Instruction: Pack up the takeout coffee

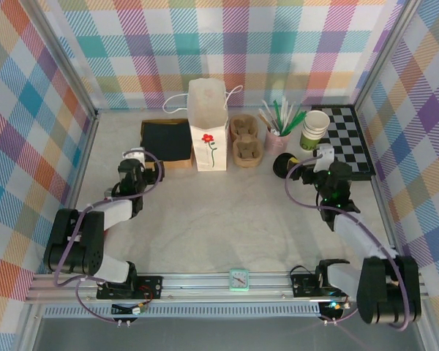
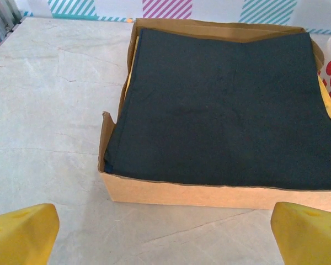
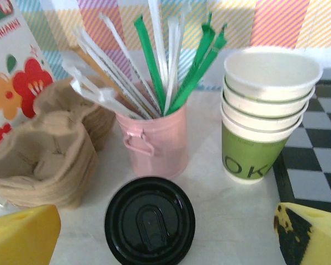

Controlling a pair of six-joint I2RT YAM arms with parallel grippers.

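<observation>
The takeout coffee is seen from above as a round black lid, standing on the table just in front of the pink cup of straws. My right gripper is open, and its yellow fingers sit wide on either side of the lid without touching it. In the top view the coffee stands left of the right gripper. The white flower-printed paper bag stands upright at the back centre. My left gripper is open and empty, just short of a cardboard box of black napkins.
Stacked brown cup carriers lie between the bag and the straws. A stack of lidless green-and-cream cups stands right of the straws, beside a checkered board. The napkin box sits left of the bag.
</observation>
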